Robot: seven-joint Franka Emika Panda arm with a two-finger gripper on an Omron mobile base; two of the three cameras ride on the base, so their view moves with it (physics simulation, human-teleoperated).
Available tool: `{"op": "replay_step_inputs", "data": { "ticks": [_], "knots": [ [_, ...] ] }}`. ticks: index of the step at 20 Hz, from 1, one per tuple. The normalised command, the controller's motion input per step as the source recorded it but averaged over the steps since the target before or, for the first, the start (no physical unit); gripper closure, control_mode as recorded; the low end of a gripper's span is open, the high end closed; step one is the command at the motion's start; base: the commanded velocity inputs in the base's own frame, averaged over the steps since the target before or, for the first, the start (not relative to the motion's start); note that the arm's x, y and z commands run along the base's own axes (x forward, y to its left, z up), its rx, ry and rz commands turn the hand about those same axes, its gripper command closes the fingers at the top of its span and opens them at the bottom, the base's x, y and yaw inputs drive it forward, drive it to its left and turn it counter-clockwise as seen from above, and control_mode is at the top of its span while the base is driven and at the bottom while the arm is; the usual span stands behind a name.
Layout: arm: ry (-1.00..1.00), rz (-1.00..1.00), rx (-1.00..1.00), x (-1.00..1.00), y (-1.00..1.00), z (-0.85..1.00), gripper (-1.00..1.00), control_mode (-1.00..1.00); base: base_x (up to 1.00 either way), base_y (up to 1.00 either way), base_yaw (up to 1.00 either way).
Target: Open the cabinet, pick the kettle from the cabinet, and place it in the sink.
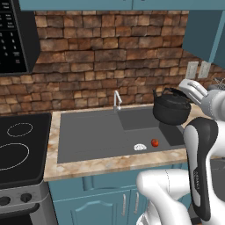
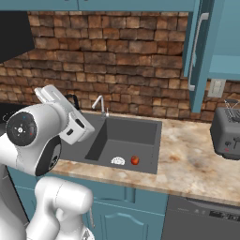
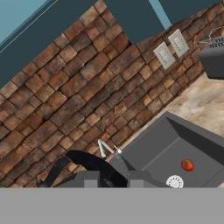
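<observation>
The black kettle (image 1: 171, 108) hangs in the air over the right end of the sink (image 1: 88, 132), well out from the brick wall. My gripper (image 1: 178, 93) is shut on its arched top handle. In the hand view the kettle handle (image 3: 89, 161) curves between the finger tips of the gripper (image 3: 113, 179), with the sink (image 3: 175, 144) below and beyond. In the right base view my own arm hides most of the kettle, and the sink (image 2: 131, 129) lies just past the hand. The teal wall cabinet (image 2: 199, 51) stands with its door swung open at the upper right.
A small red fruit (image 1: 154, 143) and the white drain (image 1: 139, 147) lie on the basin floor. The chrome faucet (image 1: 116, 101) stands at the sink's back rim. A grey toaster (image 2: 227, 131) sits on the counter at right, and the black stovetop (image 1: 17, 149) is at left.
</observation>
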Motion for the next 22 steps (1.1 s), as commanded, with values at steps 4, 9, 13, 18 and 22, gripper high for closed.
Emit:
{"op": "replay_step_inputs", "data": {
  "ticks": [4, 9, 13, 18, 22],
  "knots": [
    [0.0, 0.0, 0.0, 0.0, 0.0, 0.0, 1.0, 1.0, 0.0, 0.0, 0.0],
    [0.0, 0.0, 0.0, 0.0, 0.0, 0.0, 1.0, 1.0, 0.0, 0.0, 0.0],
    [0.0, 0.0, 0.0, 0.0, 0.0, 0.0, 1.0, 1.0, 0.0, 0.0, 0.0],
    [0.0, 0.0, 0.0, 0.0, 0.0, 0.0, 1.0, 1.0, 0.0, 0.0, 0.0],
    [0.0, 0.0, 0.0, 0.0, 0.0, 0.0, 1.0, 1.0, 0.0, 0.0, 0.0]
  ]
}}
